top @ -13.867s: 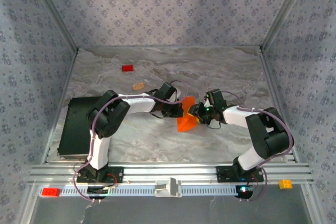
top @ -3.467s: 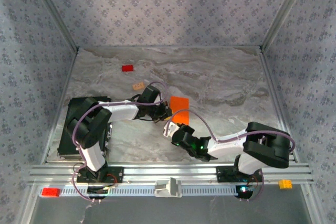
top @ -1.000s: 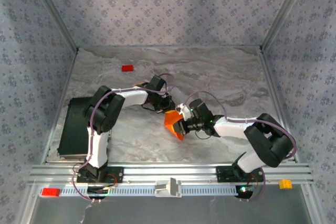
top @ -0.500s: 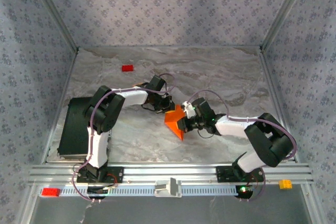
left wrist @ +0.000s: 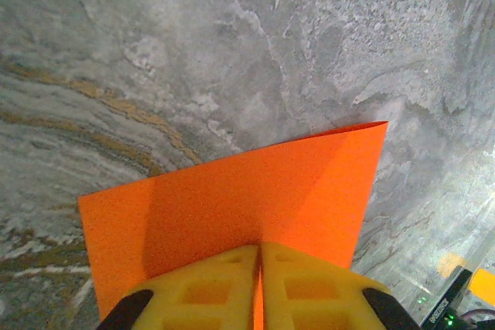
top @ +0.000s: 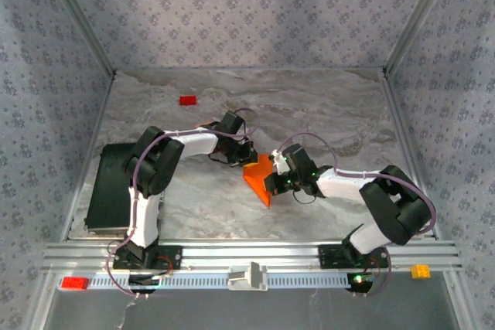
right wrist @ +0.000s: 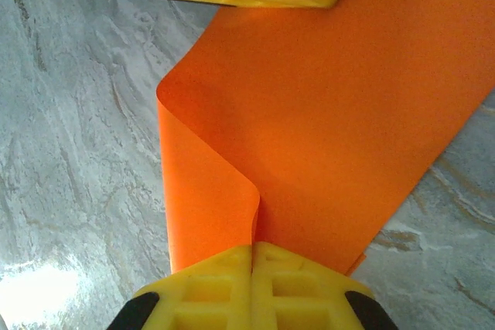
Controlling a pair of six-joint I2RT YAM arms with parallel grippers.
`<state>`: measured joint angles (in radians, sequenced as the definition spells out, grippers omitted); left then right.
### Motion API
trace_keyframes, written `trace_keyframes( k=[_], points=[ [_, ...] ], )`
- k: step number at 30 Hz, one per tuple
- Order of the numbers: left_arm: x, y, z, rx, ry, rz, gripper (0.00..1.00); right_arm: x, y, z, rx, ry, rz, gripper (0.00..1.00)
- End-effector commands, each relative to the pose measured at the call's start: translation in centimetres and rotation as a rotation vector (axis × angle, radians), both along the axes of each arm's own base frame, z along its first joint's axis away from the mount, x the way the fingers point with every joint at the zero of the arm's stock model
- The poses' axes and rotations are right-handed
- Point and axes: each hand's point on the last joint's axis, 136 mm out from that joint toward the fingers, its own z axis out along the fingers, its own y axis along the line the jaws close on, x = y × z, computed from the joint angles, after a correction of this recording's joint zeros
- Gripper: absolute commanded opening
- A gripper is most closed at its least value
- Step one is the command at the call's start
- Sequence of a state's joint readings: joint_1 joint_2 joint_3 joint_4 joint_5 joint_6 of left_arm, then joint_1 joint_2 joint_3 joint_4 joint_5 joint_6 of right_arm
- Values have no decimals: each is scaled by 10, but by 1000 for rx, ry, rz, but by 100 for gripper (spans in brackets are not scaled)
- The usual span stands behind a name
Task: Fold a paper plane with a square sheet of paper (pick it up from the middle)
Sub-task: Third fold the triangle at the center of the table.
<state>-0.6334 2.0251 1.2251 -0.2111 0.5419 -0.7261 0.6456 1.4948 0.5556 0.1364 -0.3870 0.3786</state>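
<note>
Orange throughout: clamps the square sheet of paper [top: 259, 179] in left gripper [left wrist: 259, 251] and right gripper [right wrist: 252, 251], draws them slightly farther apart than a second ago, bowing toward a fold.

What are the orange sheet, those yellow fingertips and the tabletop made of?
The orange sheet looks like thin matte paper, curling softly. The yellow fingertips seem moulded plastic or rubber, with hollows. The tabletop looks marble-patterned, faintly glossy; stone or print, unclear.

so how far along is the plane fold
Done: the square sheet of paper is lifted and curled over. In hand: the left gripper and right gripper are both shut on it, the bend loose, not creased. Left: pressing that bend flat; no pointed dart shows yet.
</note>
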Motion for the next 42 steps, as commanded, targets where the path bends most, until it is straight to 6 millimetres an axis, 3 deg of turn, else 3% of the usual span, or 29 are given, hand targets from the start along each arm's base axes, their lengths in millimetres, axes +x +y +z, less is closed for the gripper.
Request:
trace_keyframes(
  k=[1,42],
  points=[
    [-15,17,-24,100,51,12,11,3,-3,-3,-22,22,-26,2],
    [-15,18,-19,97,39,25,10,9,-2,-3,-46,27,-31,2]
  ],
)
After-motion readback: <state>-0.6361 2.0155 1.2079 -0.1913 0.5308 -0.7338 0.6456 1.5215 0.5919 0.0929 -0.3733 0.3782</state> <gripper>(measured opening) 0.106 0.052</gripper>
